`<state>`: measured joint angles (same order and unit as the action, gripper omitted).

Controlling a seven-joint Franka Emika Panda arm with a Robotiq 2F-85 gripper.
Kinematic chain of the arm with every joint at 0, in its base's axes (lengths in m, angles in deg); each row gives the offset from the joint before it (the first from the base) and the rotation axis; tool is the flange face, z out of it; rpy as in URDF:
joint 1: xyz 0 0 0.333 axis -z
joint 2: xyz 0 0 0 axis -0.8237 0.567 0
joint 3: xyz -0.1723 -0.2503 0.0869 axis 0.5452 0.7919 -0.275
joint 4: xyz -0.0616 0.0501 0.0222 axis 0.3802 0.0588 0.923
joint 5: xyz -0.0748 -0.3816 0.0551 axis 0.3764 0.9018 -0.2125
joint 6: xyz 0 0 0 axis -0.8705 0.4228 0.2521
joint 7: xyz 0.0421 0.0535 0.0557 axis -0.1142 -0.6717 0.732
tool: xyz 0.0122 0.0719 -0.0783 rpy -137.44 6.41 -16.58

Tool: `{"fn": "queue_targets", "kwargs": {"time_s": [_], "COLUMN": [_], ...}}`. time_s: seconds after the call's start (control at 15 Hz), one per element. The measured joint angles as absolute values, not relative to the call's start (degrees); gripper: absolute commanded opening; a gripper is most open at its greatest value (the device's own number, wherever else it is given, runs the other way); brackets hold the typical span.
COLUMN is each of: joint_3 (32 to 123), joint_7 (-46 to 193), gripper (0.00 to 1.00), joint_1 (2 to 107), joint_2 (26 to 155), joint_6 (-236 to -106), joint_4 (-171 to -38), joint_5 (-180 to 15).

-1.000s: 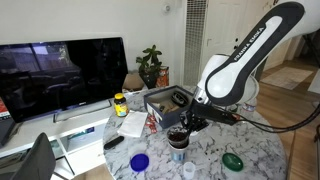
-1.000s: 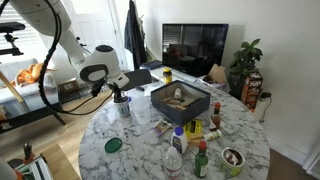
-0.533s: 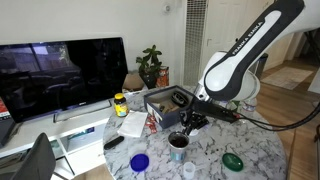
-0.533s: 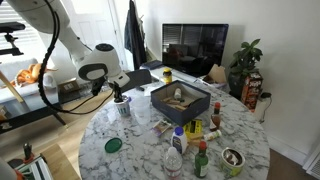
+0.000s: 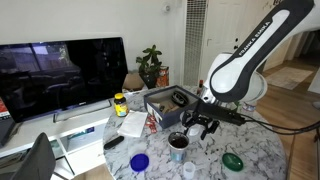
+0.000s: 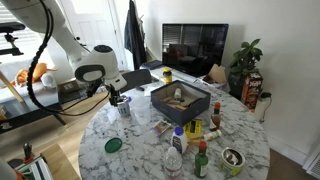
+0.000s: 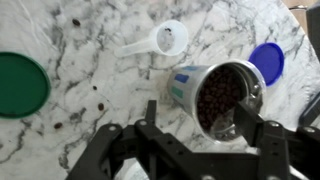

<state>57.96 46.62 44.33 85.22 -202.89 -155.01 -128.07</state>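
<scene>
There is one filled jar [image 7: 222,95], one white scoop [image 7: 165,40], one green lid [image 7: 20,85] and one blue lid [image 7: 267,62].

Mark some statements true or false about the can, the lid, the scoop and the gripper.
1. The can holds dark beans. True.
2. The green lid sits on the can. False: it lies on the table, apart from the can.
3. A white scoop lies beside the can. True.
4. The gripper clamps the scoop. False: its jaws are open and the scoop lies apart from it.
5. Loose beans lie on the table. True.
</scene>
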Motion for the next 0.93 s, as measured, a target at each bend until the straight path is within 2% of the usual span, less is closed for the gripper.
{"fn": "queue_targets", "kwargs": {"time_s": [0.93], "joint_3": [57.09], "joint_7": [34.06], "gripper": [1.00], "joint_1": [40.01], "joint_2": [84.29], "joint_6": [-200.57], "joint_4": [-159.77], "joint_5": [-134.24]}}
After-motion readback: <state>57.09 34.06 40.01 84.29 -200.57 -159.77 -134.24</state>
